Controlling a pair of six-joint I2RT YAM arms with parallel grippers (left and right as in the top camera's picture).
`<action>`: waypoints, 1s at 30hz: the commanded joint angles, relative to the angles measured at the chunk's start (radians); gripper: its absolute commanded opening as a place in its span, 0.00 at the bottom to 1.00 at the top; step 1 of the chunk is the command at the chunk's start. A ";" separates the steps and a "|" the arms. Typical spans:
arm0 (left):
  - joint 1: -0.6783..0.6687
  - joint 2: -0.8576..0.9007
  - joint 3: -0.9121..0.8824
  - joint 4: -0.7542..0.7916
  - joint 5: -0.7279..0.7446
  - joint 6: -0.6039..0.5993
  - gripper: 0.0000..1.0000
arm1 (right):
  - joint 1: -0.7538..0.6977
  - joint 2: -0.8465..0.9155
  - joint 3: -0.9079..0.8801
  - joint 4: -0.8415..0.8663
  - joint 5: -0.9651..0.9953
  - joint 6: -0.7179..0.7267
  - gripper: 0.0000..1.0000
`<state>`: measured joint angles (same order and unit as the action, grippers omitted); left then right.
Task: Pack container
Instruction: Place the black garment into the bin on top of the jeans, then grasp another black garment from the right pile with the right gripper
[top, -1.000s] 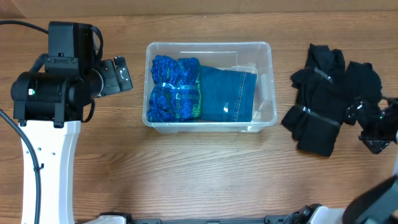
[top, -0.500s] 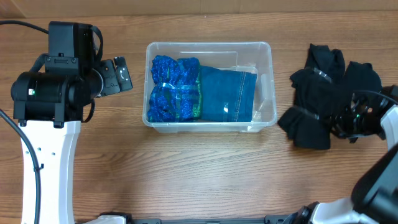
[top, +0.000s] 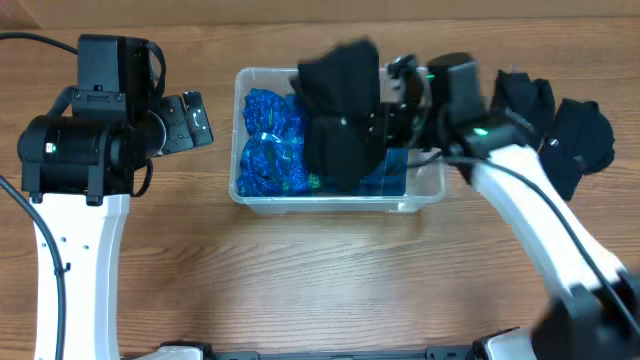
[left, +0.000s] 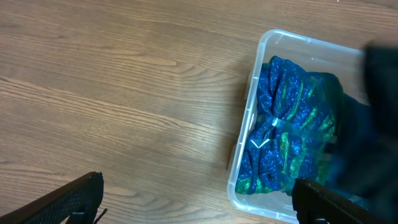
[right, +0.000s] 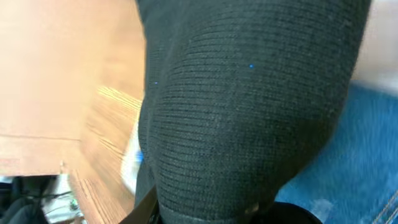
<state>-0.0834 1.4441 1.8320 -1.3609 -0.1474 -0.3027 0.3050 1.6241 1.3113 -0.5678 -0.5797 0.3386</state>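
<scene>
The clear rectangular plastic container (top: 330, 204) sits at the middle of the wooden counter (top: 300, 290), and I place everything else by it. My right jaws are clamped on a black knitted garment (top: 340, 115). I hold it above the container's middle and far rim so that it hangs free and can go down onto what is already packed. From my right wrist the dark cloth fills nearly the whole view, so the jaws themselves are hidden there. Inside, a glittery blue-and-green fabric bundle (top: 268, 145) fills the container's left end and a folded blue denim piece (top: 395, 172) lies beside it toward the right end. The room left, I judge, is on top of these. To the right of the container a heap of more black clothes (top: 565, 125) waits on the counter, so packing looks only partly done. My left jaws are spread wide and empty, off to the container's left and apart from it, which leaves the opening free. I judge the next move needs the cloth lowered inside the rim before release, or a fold may drape over the wall.
</scene>
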 joint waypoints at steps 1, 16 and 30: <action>-0.001 0.002 0.000 0.003 -0.010 0.019 1.00 | 0.001 0.137 0.018 -0.059 0.081 0.083 0.11; -0.001 0.002 0.000 0.003 -0.010 0.019 1.00 | -0.706 -0.211 0.042 -0.367 0.358 -0.062 0.98; -0.001 0.002 0.000 0.004 -0.010 0.018 1.00 | -0.765 0.421 0.038 0.064 0.187 -0.054 0.91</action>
<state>-0.0834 1.4448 1.8320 -1.3613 -0.1474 -0.3027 -0.4648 1.9953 1.3460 -0.5350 -0.3862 0.2848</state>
